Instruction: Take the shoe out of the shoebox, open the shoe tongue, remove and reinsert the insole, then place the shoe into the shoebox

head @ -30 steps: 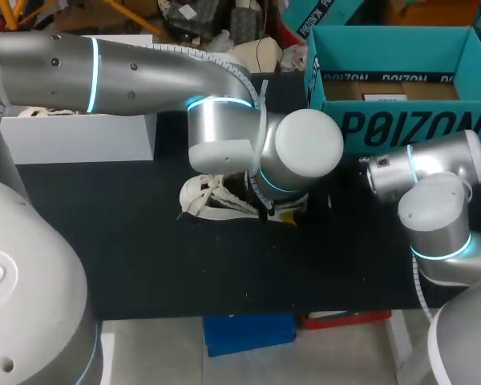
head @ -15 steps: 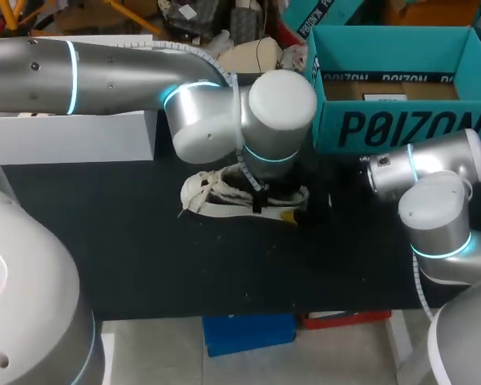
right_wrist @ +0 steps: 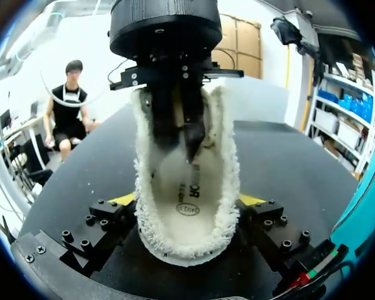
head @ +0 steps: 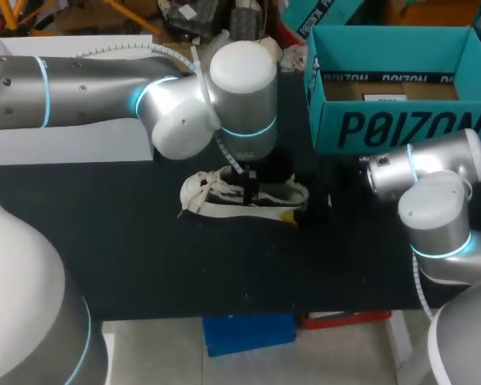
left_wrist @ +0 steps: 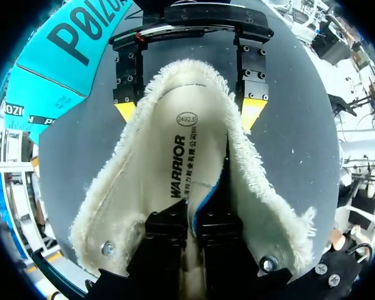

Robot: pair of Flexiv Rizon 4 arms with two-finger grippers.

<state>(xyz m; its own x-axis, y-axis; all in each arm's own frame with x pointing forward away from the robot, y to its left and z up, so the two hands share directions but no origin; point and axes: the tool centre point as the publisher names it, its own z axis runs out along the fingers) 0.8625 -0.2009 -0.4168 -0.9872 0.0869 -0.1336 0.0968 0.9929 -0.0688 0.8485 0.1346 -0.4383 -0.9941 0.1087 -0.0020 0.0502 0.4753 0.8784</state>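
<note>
On table near shoebox, pinching insole with left gripper, clamping shoe heel with right gripper; apparently removing insole, next needing steady upward lift.

Bright, even light falls from above on our dark table. We see it leave soft white shine on the round joints of our left arm. The pale inside of the shoe looks well lit up close.
</note>
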